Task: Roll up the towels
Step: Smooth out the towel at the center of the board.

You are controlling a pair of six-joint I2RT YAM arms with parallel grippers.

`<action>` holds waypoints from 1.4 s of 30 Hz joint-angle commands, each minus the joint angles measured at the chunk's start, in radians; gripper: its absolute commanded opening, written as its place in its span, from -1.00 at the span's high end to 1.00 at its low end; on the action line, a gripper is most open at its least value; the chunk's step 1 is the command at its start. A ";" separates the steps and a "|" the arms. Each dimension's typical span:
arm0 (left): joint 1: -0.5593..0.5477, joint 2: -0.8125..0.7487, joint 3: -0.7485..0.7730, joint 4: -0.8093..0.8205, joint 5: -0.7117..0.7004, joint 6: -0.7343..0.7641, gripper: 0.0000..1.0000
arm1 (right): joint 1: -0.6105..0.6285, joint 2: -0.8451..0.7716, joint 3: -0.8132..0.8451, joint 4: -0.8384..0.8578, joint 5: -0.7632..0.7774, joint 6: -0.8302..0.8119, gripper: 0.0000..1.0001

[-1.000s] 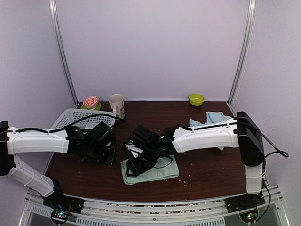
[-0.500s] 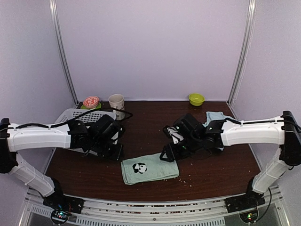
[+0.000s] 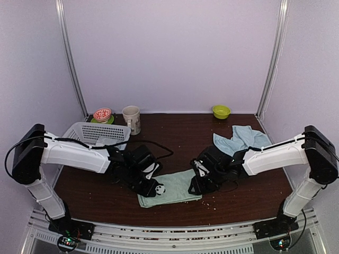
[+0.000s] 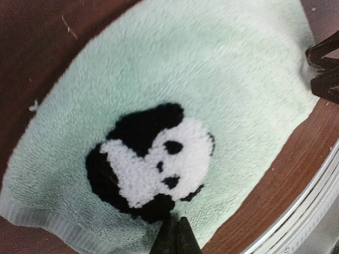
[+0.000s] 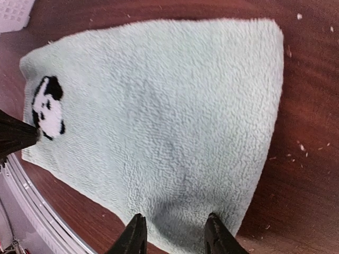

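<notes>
While flat, mint towel (image 3: 177, 189) w/ L hand (image 4: 176, 219) closed by panda (image 4: 151, 159), R hand (image 5: 175, 217) open.

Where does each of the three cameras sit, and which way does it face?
Top external: above and behind, facing down at the table; left arm, right arm flank the mint towel.
Left wrist: faces down onto the panda patch; shut left end effector at bottom.
Right wrist: faces down across the towel; open right end effector at its near edge.
Shared: all show towel and patch.

Mint towel (image 5: 159, 121) flat, panda patch (image 5: 47, 108) left, right hand (image 5: 175, 228) spread
</notes>
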 commanded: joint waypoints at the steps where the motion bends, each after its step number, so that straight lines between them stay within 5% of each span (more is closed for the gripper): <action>1: -0.008 0.052 -0.063 0.033 0.033 0.006 1.00 | 0.019 0.036 -0.042 0.030 0.001 0.041 0.26; 11: -0.009 0.019 -0.121 0.028 0.027 0.018 1.00 | -0.016 -0.073 0.082 -0.091 0.054 -0.022 0.16; 18: -0.011 0.010 -0.120 0.013 0.013 0.013 1.00 | -0.084 0.044 0.255 -0.116 0.006 -0.069 0.47; 26: -0.010 -0.007 -0.133 0.014 0.002 0.001 1.00 | -0.139 0.191 0.252 -0.045 -0.066 -0.017 0.77; 38: -0.023 -0.017 -0.153 0.011 0.006 -0.001 1.00 | -0.249 0.286 0.183 0.018 -0.109 0.046 0.78; 42: -0.025 -0.054 -0.124 -0.034 -0.019 0.004 0.98 | -0.250 0.212 0.161 0.037 -0.128 0.038 0.56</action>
